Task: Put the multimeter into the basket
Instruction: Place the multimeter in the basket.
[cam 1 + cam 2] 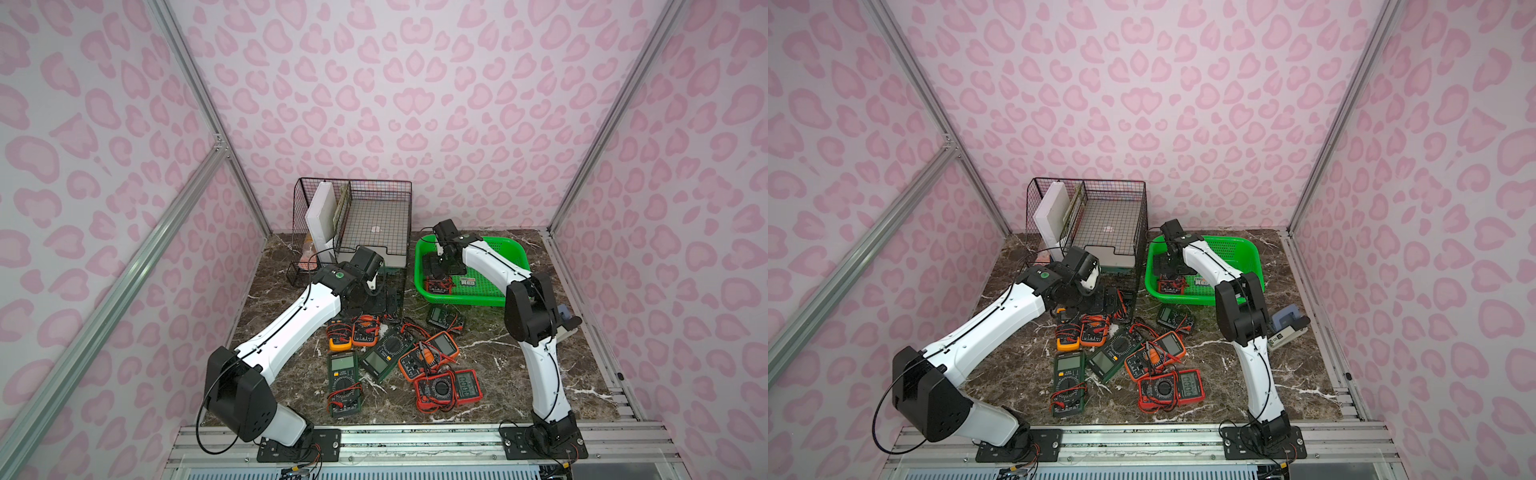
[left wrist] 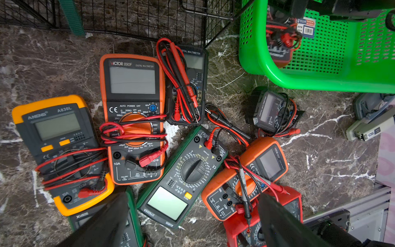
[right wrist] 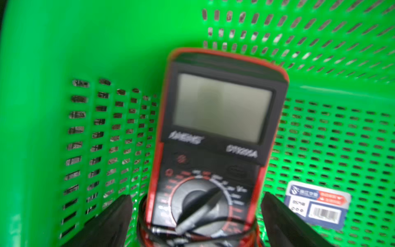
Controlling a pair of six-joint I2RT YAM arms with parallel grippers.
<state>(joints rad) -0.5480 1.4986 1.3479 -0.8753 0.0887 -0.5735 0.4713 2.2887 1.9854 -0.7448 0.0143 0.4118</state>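
Top views, tabletop (image 1: 498,365): dark marble slab; black wire organizer (image 1: 353,224) at the back, green basket (image 1: 511,253) beside it, a heap of meters near the middle
Basket: bright green, perforated walls and floor; the right arm reaches down into it in both top views; a blue-and-white barcode sticker (image 3: 317,205) lies on its floor, print too small to read
Red multimeter (image 3: 215,139): lies inside the basket near a corner, face up, leads coiled over its lower end; the brand line under its screen is blurred, perhaps "ANENG", the model "DT9205A"
Right tool (image 3: 196,222): released; its two black fingers stand either side of the red multimeter with green showing between each and the casing; nothing gripped
Left tool (image 2: 192,222): spread wide, empty, hanging over the heap; its fingers frame the green meter
Step in hand: judged as the drop-off of one meter, just let go; the next move calls for lifting the right arm straight up clear of the leads and rim, then choosing another meter
Orange meter (image 2: 133,117): reads "VICTOR 890F DIGITAL MULTIMETER", "AUTO POWER OFF", "10A"
Yellow meter (image 2: 62,154): reads "ANENG A830L"
Green meter (image 2: 183,177): reads "DT9205A"
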